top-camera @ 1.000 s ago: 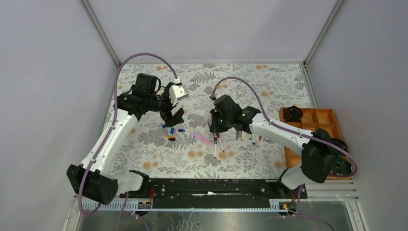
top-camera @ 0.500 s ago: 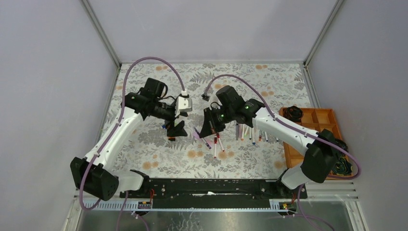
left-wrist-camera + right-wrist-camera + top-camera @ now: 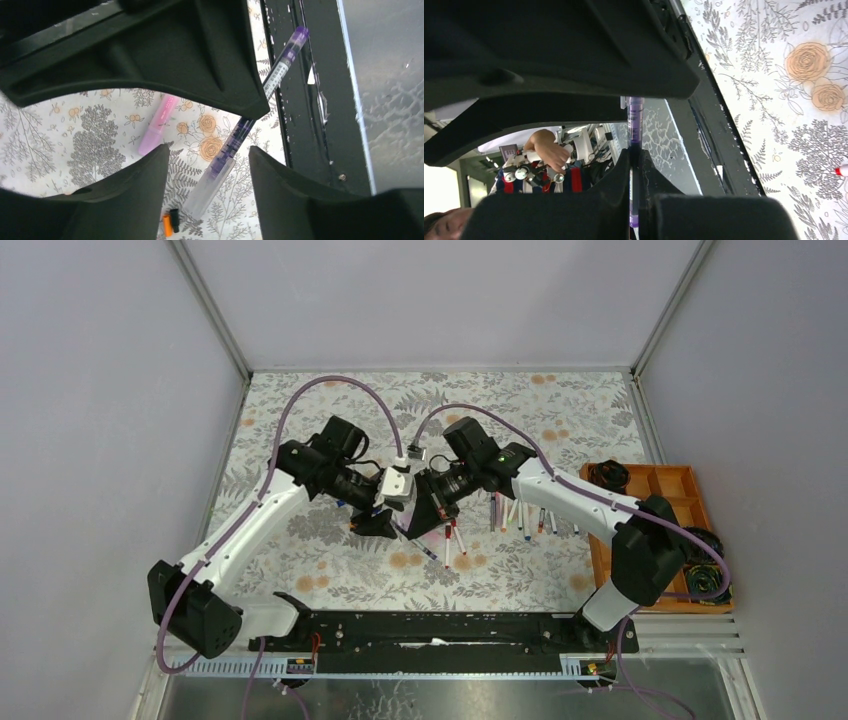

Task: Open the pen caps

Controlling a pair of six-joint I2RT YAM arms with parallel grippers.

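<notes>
My right gripper [image 3: 424, 517] is shut on a purple pen [image 3: 635, 120], which runs up between its closed fingers [image 3: 621, 175]. In the left wrist view that pen [image 3: 235, 142] slants down, and its clear cap end [image 3: 207, 187] lies between my open left fingers [image 3: 125, 200]. My left gripper [image 3: 385, 523] sits right beside the right one, jaws apart around the cap end without touching it. An orange cap [image 3: 167, 226] and a black cap [image 3: 174, 220] lie on the mat below. A pink pen [image 3: 157, 125] lies flat beside them.
A row of several white pens [image 3: 520, 518] lies on the floral mat [image 3: 330, 570], right of the grippers, with more pens [image 3: 452, 543] just below them. An orange compartment tray [image 3: 660, 485] stands at the right edge. The black base rail [image 3: 440, 625] runs along the near edge.
Both grippers have moved toward each other over the mat's middle. The right one has lifted the purple pen, and the left one has swung right to straddle its cap end.
</notes>
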